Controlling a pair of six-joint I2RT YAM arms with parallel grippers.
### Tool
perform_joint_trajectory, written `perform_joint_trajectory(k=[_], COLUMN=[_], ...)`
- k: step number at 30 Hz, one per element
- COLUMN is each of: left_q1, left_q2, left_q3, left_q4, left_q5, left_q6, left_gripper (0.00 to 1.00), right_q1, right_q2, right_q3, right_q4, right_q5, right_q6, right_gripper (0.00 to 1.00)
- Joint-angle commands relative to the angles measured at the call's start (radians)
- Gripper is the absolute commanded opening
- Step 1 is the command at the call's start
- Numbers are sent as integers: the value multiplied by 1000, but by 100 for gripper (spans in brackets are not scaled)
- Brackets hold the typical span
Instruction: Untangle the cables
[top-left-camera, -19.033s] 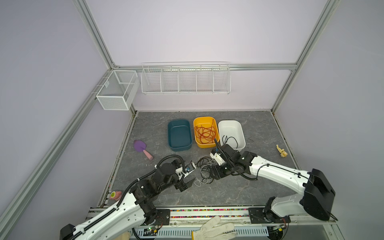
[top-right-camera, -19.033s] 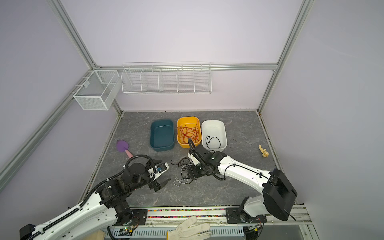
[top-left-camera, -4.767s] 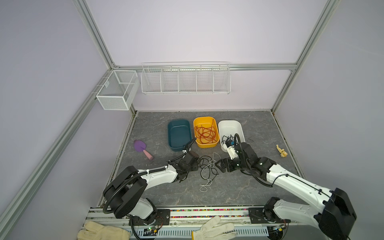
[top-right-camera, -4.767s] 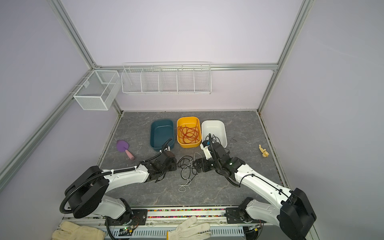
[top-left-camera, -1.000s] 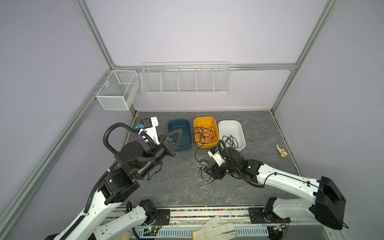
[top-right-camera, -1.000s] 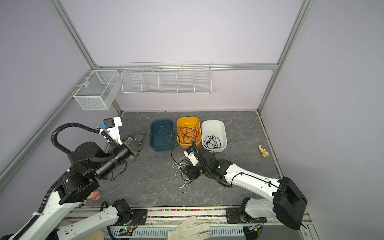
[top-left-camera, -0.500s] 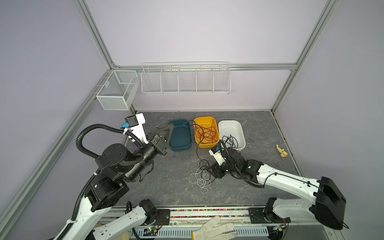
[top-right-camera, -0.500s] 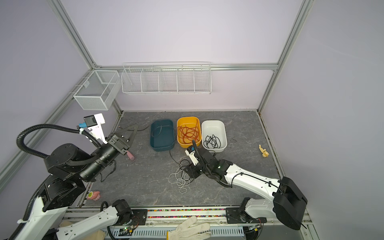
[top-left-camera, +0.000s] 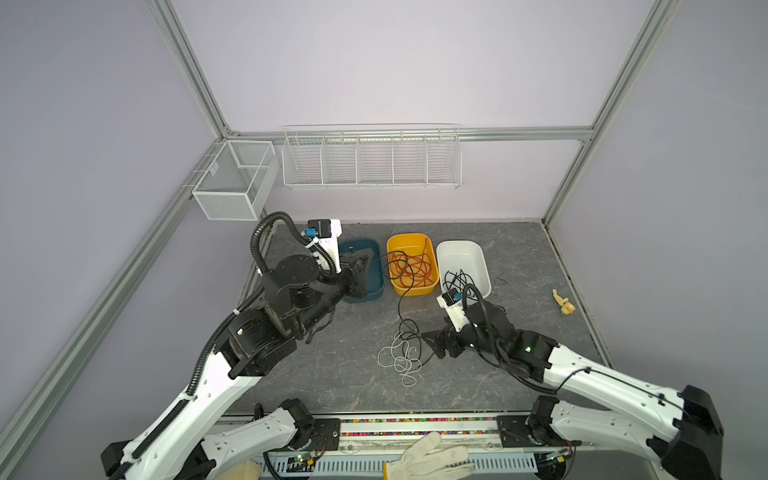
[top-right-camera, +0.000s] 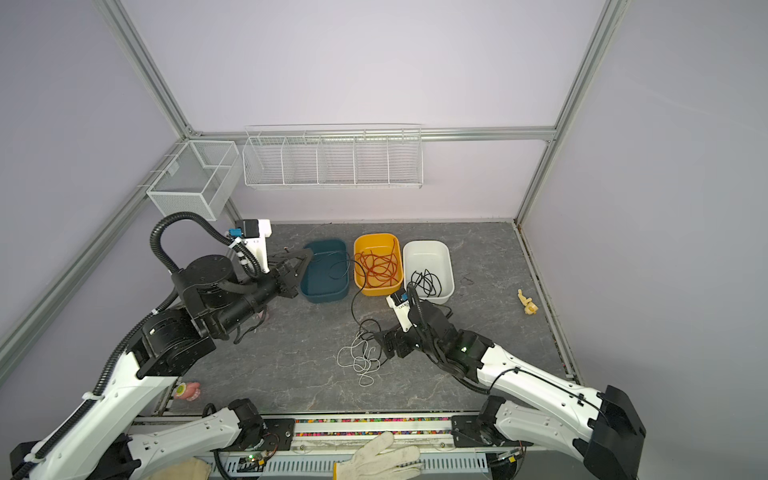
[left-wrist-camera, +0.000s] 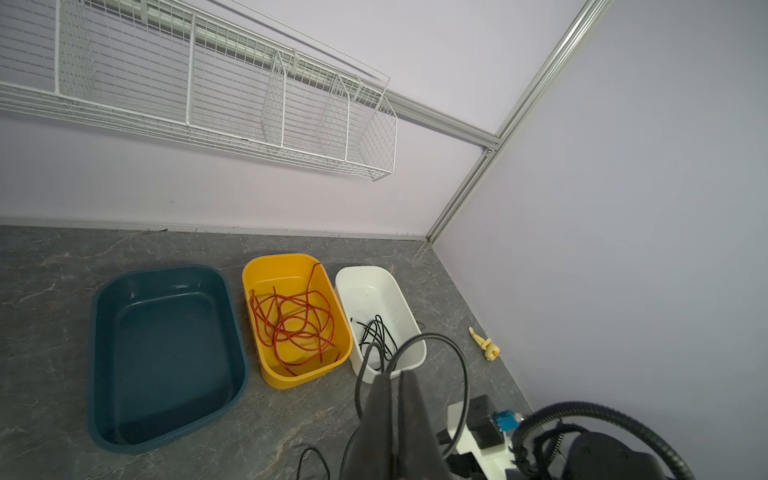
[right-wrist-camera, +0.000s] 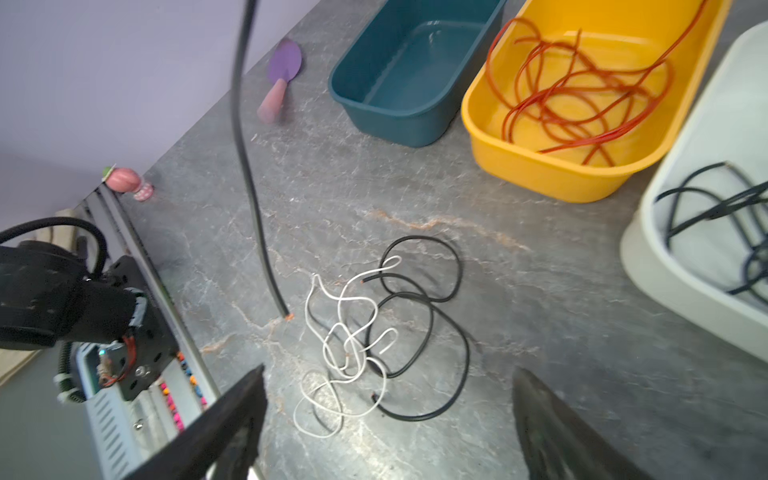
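Observation:
My left gripper (top-left-camera: 365, 262) is raised beside the teal bin, shut on a black cable (top-left-camera: 400, 299). That cable drapes past the yellow bin, and its free end (right-wrist-camera: 284, 315) hangs above the table by the pile. In the left wrist view the shut fingers (left-wrist-camera: 380, 399) pinch the cable's loop (left-wrist-camera: 459, 365). A white cable (right-wrist-camera: 340, 353) and another black cable (right-wrist-camera: 440, 328) lie tangled on the table in front of my right gripper (right-wrist-camera: 386, 415). It stands open and low with nothing between its fingers. Red-orange cables (top-left-camera: 409, 266) fill the yellow bin, and black ones (top-left-camera: 457, 279) lie in the white bin.
A teal bin (top-left-camera: 372, 287), a yellow bin (top-left-camera: 411, 289) and a white bin (top-left-camera: 461, 250) stand in a row at the back. A purple spatula (right-wrist-camera: 284, 62) and a pink toy (top-right-camera: 189, 390) lie left, a yellow toy (top-left-camera: 563, 302) right. Wire baskets hang on the wall.
My left gripper has swung back right toward the teal bin, still carrying the black cable. The right gripper's jaws have spread wider over the pile.

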Motion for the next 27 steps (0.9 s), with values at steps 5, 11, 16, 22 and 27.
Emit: perform_joint_trajectory(k=[5,11,16,22,27], left_q1=[6,13,29,36,39], left_q2=[183,391,581,796,975], left_q3=[189,361,517,683,838], left_q4=[14,57,75,90,75], left_q5=[64,125,194,245,274], left_q6=[107,167,196,211,210], left_gripper=[0,0,0,0,0], right_q1=[-15,-45,-67,-85,-94], right_q2=[-193,-334,-455,-652,-767], right_q3=[-78,-120,-145,-186,-215], right_q4=[-8,-54,-116,-208,-220], right_q5=[280,416,527,688,713], right_q6=[57,121,180,264,270], right_gripper=[89,89,89,89,89])
